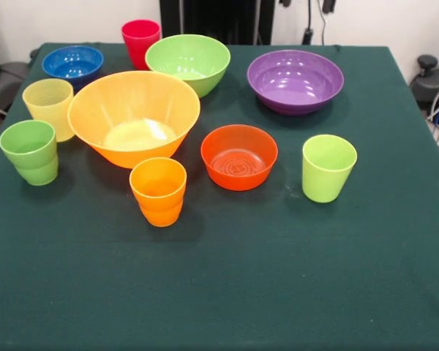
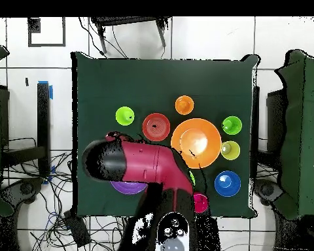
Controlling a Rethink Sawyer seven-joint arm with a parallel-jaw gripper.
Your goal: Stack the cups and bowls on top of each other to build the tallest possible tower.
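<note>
All cups and bowls stand apart and upright on the green cloth. The big orange bowl (image 1: 134,117) is left of centre, with the small red-orange bowl (image 1: 238,156) and the orange cup (image 1: 159,190) in front of it. The green bowl (image 1: 188,62), red cup (image 1: 140,40) and blue bowl (image 1: 73,62) are at the back. The purple bowl (image 1: 295,79) is back right. The yellow cup (image 1: 49,106) and green cup (image 1: 31,150) are at the left, the lime cup (image 1: 328,167) at the right. Overhead, the arm's black end (image 2: 97,160) hangs beside the purple bowl (image 2: 128,187).
The red arm (image 2: 153,167) covers much of the purple bowl and nearly all of the green bowl in the overhead view. The robot's dark pedestal (image 1: 216,18) stands behind the table. Cables lie on the floor at the right (image 1: 435,102).
</note>
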